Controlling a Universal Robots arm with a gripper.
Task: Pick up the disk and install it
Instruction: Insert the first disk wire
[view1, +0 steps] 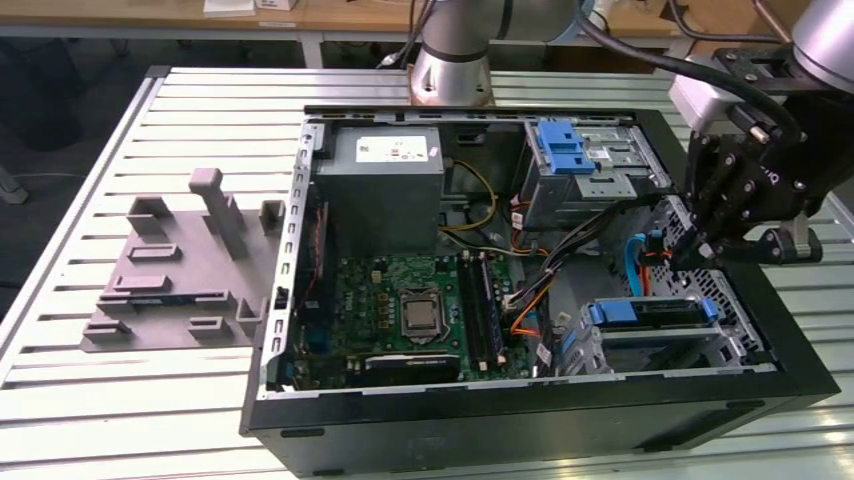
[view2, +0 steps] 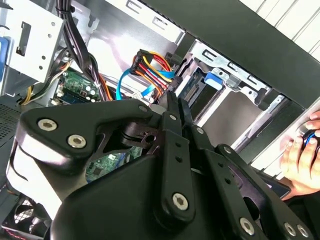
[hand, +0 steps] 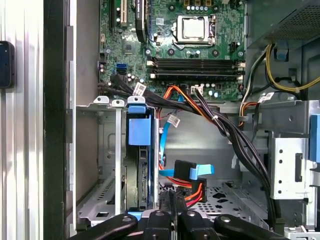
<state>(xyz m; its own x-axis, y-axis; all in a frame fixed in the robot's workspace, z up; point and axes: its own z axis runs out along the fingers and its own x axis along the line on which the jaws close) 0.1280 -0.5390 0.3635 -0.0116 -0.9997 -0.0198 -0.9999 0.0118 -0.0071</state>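
The gripper (hand: 172, 200), fingers pressed together and empty, hangs just beside the disk (hand: 138, 165) standing edge-on in its cage (hand: 107, 160); no legible writing shows nearby.

one computer case (view1: 534, 425), one motherboard (view1: 400, 310), one disk (hand: 137, 165), one gripper (view1: 691, 255), one grey fixture (view1: 180, 270)

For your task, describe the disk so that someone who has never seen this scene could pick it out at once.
Start at the open black computer case on the slatted table. In the exterior view, go to its near right corner, just below the gripper, where a metal cage stands. The disk sits inside it, edged in blue plastic, unlike the large grey power-supply box at the far side.
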